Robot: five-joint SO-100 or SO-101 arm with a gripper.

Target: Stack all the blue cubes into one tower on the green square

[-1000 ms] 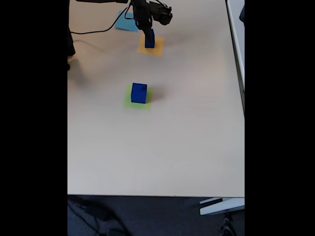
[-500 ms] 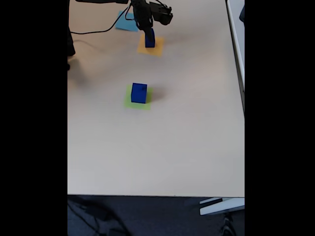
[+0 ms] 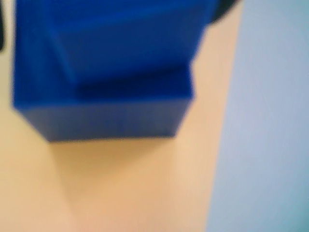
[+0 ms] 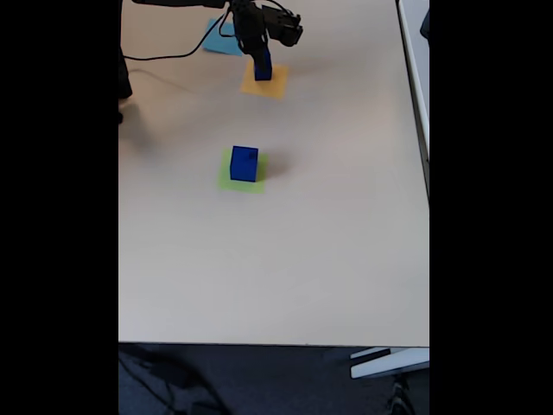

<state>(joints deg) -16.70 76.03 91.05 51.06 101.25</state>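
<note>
Fixed view: three blue cubes [image 4: 244, 163] [image 4: 263, 70], one green square [image 4: 226, 180].

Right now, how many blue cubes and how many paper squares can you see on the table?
Blue cubes: 3, one on the green square, two stacked at the gripper.
Paper squares: 3, green, orange, light blue.
Total: 6.
</note>
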